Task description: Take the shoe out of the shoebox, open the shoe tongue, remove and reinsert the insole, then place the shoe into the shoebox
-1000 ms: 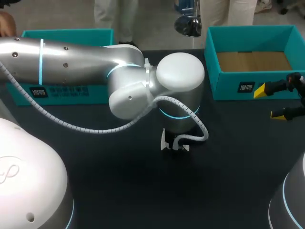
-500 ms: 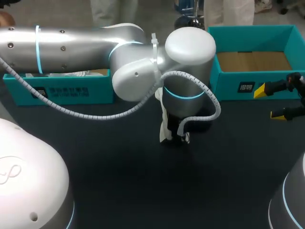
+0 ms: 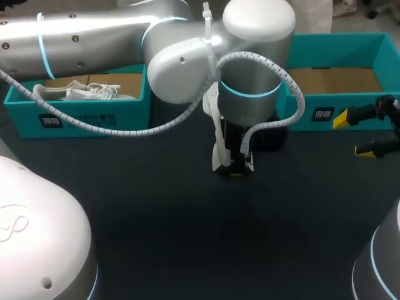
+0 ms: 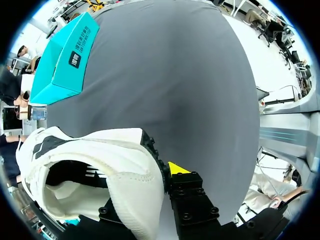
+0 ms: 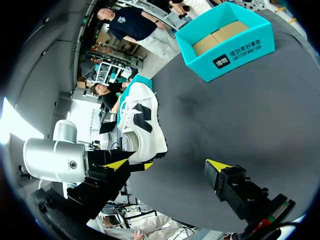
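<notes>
Two shoeboxes | boxed shoe: 1 | pinched shoe: 1, left pincer

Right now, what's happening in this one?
The left gripper is shut on the white shoe, holding it at the middle of the dark table. The right gripper sits open in front of the right shoebox, holding nothing. That box shows only its cardboard floor. The left shoebox has something white with laces in it.

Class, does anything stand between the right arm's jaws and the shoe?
Nothing visible does: in the right wrist view only bare table lies between the open right jaws and the shoe held by the left arm.
</notes>
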### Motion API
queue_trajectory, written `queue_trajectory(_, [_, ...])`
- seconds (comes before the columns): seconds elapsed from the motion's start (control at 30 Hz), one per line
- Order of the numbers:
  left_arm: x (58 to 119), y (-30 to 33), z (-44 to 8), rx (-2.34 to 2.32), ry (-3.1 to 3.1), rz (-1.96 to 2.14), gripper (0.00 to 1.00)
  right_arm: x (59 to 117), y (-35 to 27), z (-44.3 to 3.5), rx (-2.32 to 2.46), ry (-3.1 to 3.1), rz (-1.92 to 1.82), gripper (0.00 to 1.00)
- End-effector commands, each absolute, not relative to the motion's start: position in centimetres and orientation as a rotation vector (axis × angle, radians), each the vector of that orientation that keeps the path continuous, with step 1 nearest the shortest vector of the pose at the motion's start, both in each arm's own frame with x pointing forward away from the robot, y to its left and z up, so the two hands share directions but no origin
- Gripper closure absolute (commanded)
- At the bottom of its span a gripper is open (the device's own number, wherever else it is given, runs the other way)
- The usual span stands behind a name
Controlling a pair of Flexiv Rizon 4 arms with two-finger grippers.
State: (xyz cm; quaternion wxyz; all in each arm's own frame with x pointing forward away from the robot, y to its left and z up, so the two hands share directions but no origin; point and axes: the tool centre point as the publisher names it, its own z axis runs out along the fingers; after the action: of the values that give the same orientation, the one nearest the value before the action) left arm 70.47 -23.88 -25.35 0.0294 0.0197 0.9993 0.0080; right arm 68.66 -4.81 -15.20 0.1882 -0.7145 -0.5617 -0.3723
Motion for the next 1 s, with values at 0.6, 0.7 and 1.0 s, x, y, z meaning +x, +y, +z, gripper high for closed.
queue_trajectory(0.6, [70.2,-23.6,-19.2,0.0,3.074,0.037,1.0,68.4,-4.8,-15.2,-2.015,-1.579,-1.049,0.0])
queue_trajectory(0.7, [70.2,-23.6,-19.2,0.0,3.074,0.037,1.0,68.4,-4.8,-15.2,-2.015,-1.579,-1.049,0.0])
queue_trajectory(1.0, [70.3,-23.2,-19.0,0.017,3.102,0.015,1.0,68.4,-4.8,-15.2,-2.015,-1.579,-1.049,0.0])
